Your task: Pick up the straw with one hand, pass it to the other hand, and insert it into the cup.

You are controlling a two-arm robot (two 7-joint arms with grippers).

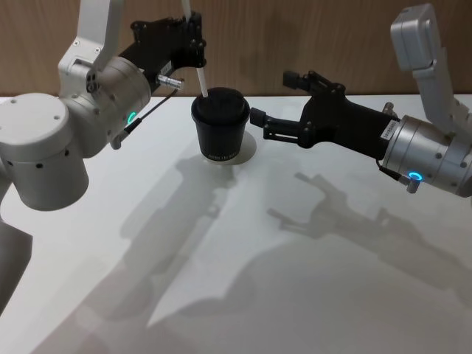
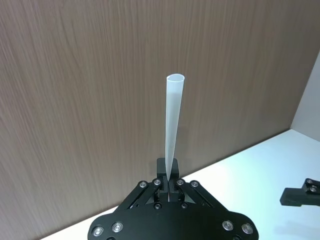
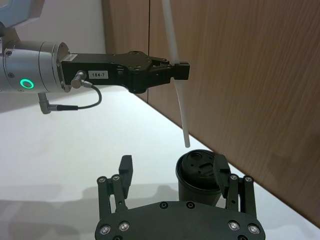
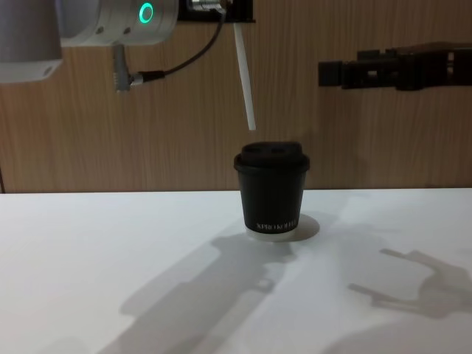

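The left gripper (image 3: 176, 72) clamps the straw (image 4: 244, 81) tilted just above the cup (image 4: 271, 195), so its tip may miss the hole in the lid (image 3: 198, 161) and bend, while the right gripper (image 1: 275, 97) hangs open beside the cup.

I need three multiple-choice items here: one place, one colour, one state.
1. The lower end of the straw is: A) just above the lid of the cup; B) deep inside it; C) lying beside it.
2. The cup is: A) red; B) white; C) black.
3. The right gripper is: A) shut on the straw; B) open, empty; C) shut on the cup.
Key: 1 A, a gap shows under the tip; 2 C, body and lid are black; 3 B, its fingers stand apart, the left gripper holds the straw.
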